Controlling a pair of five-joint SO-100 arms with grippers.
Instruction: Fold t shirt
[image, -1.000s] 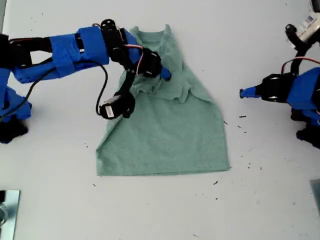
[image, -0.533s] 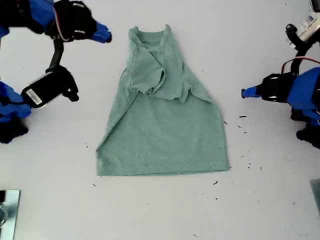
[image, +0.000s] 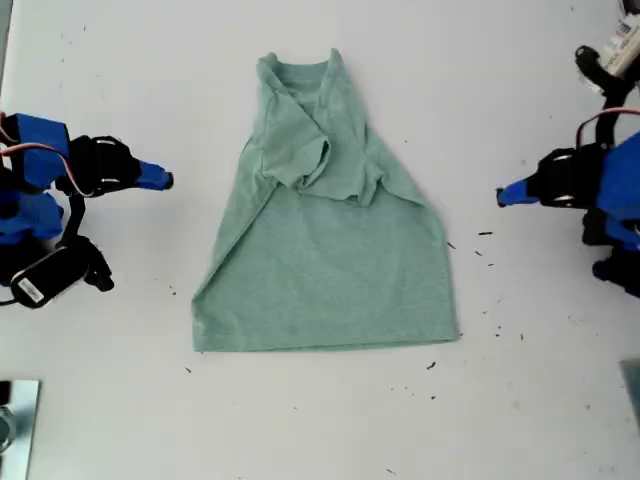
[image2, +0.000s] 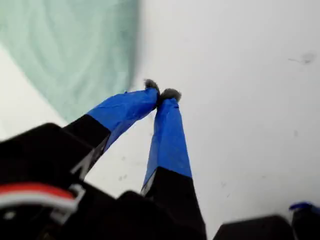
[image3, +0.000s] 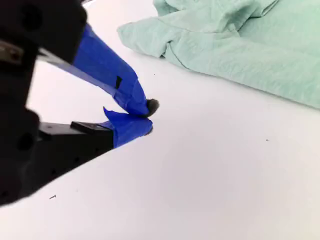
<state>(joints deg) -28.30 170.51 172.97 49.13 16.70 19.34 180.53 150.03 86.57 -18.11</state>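
A white table (image: 320, 420) carries everything here, its surface matte and plain (only a scatter of small dark specks (image: 485, 243) marks it, mostly toward the exterior view's right and along the lower middle). Lying flat on it near the centre is the t shirt (image: 325, 255), pale sage-green, its neck toward the top of the exterior view, its hem straight across the lower part, and both sleeves folded in over the chest. At the exterior view's lower left corner a shiny metal object (image: 15, 425) rests on the table, cut off by the frame's edge.
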